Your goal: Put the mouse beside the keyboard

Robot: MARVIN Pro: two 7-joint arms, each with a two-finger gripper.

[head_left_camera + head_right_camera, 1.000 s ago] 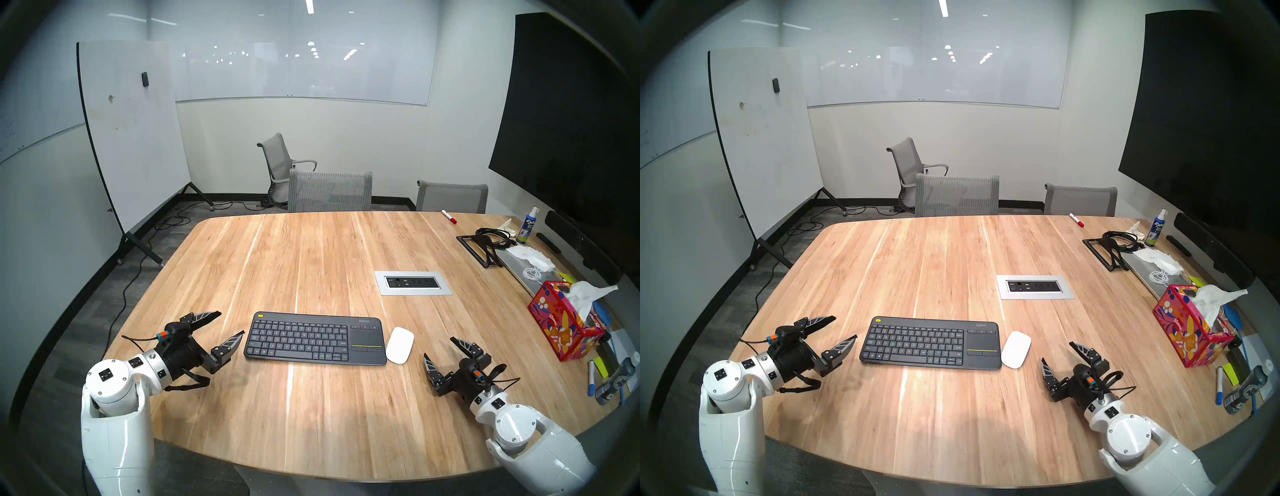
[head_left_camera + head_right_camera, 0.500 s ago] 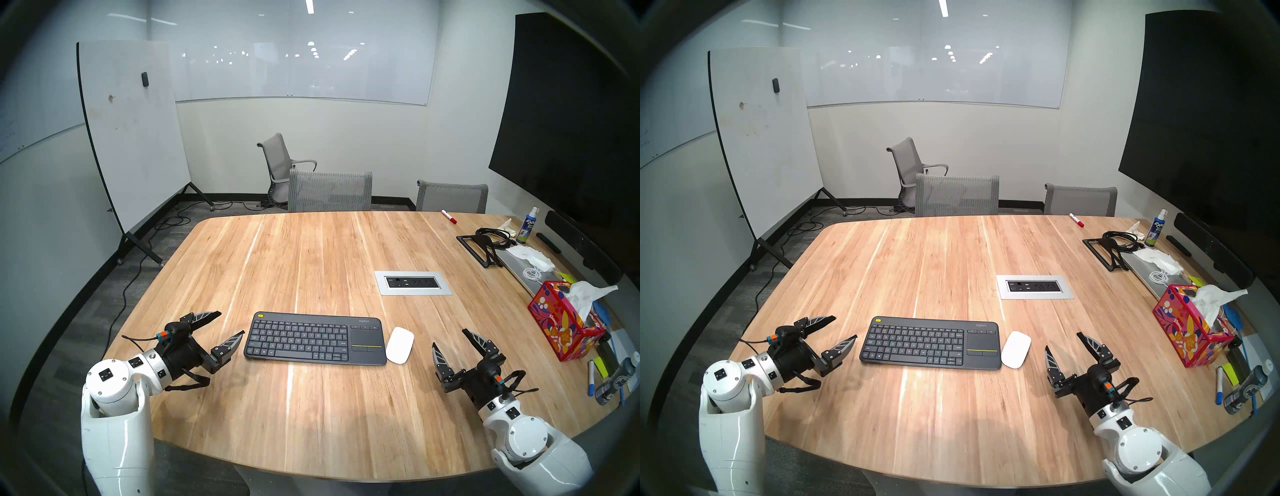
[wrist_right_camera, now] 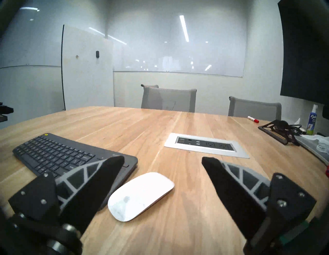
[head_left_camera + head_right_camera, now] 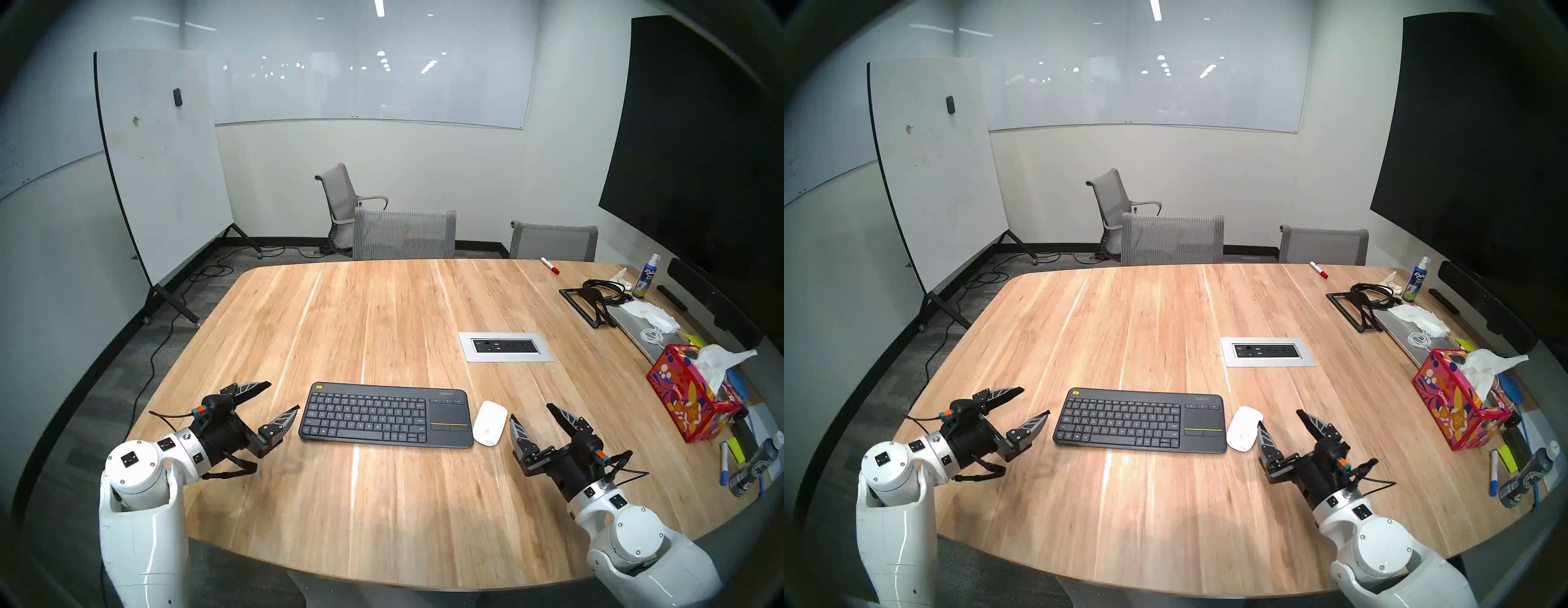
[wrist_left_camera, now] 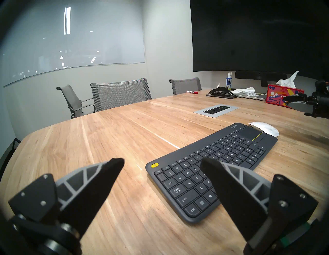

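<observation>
White glossy oval mouse point(image 3: 140, 195) partly hidden behind right claw point(image 3: 162, 161) finger in head view, whole in wrist view, touchpad corner of dark grey keyboard point(image 3: 58, 156) covered, both claws spread, left claw point(image 4: 278, 397) empty.

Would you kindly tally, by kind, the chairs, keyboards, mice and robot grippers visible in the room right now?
Chairs: 3 (one behind, two at the table)
Keyboard: 1
Mouse: 1
Grippers: 2, the left gripper and the right gripper, both open and empty
Total: 7
</observation>
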